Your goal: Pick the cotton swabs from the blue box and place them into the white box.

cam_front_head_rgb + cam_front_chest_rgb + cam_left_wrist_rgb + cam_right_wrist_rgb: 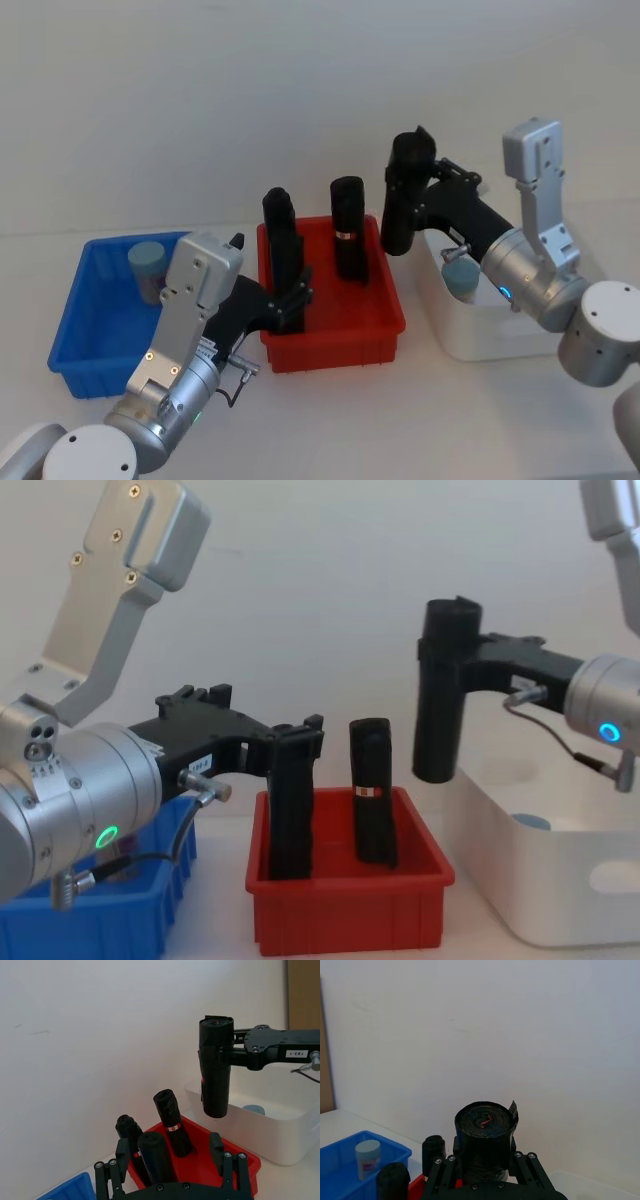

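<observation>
At frame left of the head view you see one cotton swab tub (149,268) in the blue box (88,330). Centre: your left gripper (292,298) is open at a black roll (283,250) in the red bin (340,340). Right: the right gripper (412,195) clamps another black roll (404,195) beside the white box (480,335), a second tub (461,277) inside.

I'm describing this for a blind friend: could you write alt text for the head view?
The right gripper holds a black roll in the air beside the white box, which holds one cotton swab tub. The left gripper is open at another black roll standing in the red bin; the blue box holds one swab tub.
</observation>
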